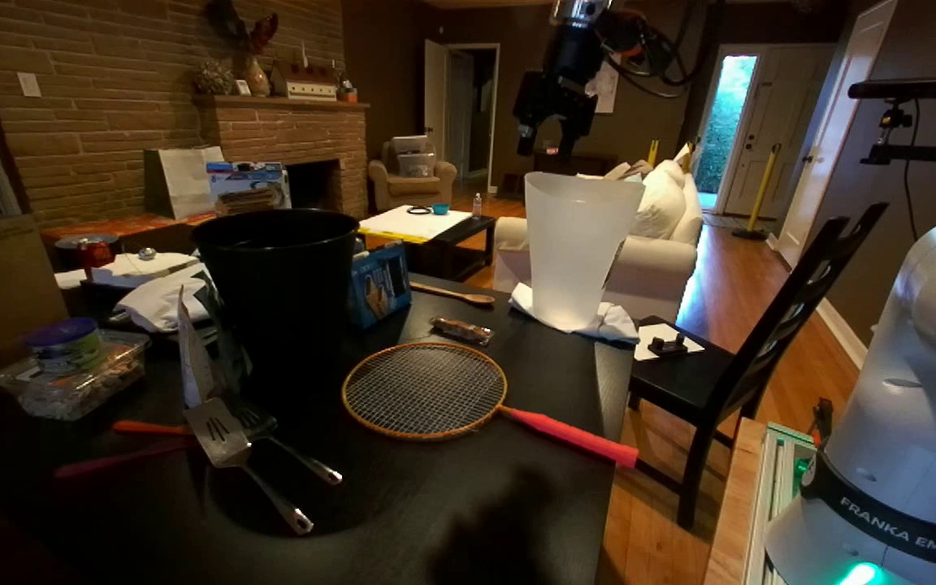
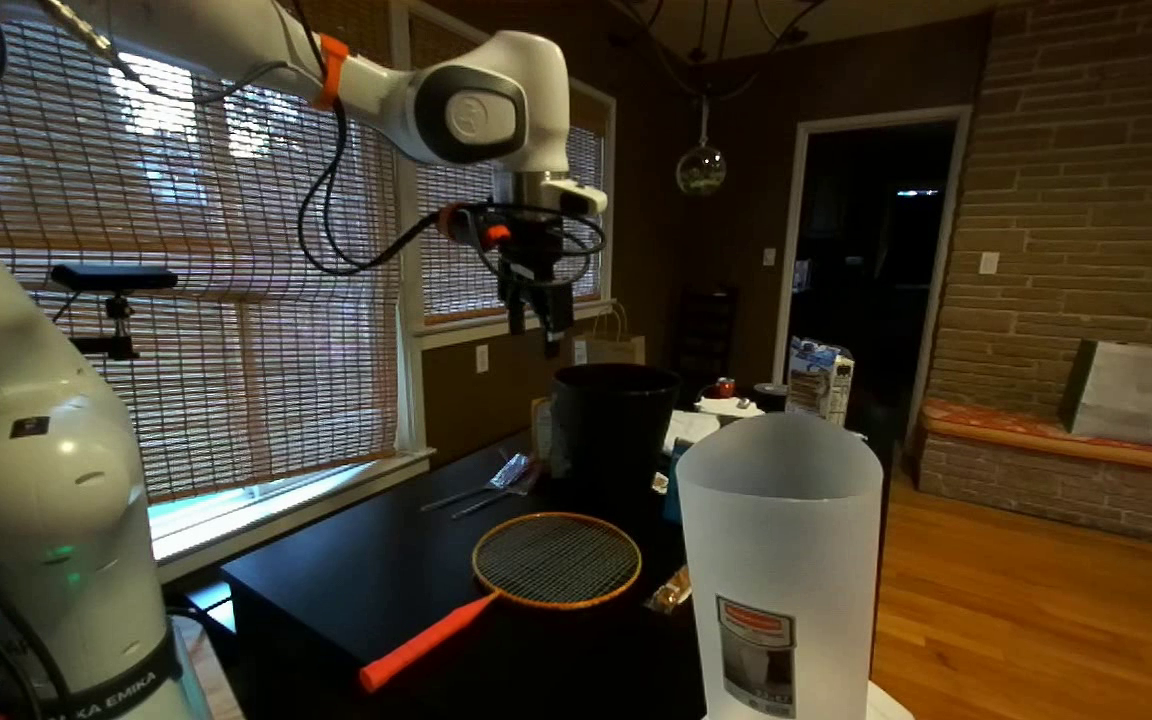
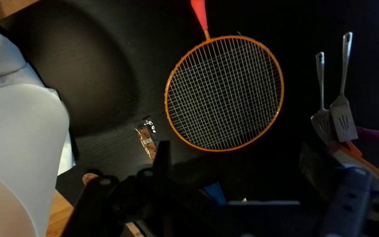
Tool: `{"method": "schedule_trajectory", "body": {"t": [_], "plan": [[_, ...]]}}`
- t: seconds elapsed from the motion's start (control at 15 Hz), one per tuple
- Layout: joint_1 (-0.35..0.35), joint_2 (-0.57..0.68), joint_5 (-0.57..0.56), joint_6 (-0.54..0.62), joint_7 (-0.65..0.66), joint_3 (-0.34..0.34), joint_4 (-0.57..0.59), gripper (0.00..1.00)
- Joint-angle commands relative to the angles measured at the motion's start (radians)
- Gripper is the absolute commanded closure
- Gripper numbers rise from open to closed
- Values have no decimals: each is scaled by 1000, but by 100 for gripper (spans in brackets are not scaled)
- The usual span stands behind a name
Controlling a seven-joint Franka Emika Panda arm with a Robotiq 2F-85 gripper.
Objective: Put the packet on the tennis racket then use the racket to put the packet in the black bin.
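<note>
The gripper (image 1: 547, 149) hangs above the table (image 1: 403, 491) with fingers spread, while the packet (image 1: 461, 330) lies just beside the racket (image 1: 425, 390) and the black bin (image 1: 277, 280) stands upright nearby.

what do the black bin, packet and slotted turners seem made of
Black bin: probably plastic, matte, with only faint sheen at its rim. Packet: likely clear plastic film, glossy, with bright glints. Slotted turners: apparently metal, shiny, silvery with highlights along the handles.
</note>
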Motion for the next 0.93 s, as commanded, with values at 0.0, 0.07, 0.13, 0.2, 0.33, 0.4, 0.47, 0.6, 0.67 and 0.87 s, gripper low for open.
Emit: {"method": "schedule_trajectory", "body": {"t": [0.0,0.07,0.13,0.2,0.33,0.4,0.47,0.6,0.67,0.87], "plan": [[-13,132,-48,64,-83,14,12,0],[-11,170,-57,97,-114,12,14,0],[-12,201,-71,143,-142,13,13,0],[-10,238,-76,193,-186,10,15,0],[-15,306,-85,302,-249,8,13,0],[-18,346,-80,357,-276,6,16,0],[-23,381,-76,415,-298,6,16,0],[-34,445,-44,422,-323,11,33,0],[-34,388,-65,405,-280,21,3,0],[-42,446,-67,422,-291,24,17,0]]}}
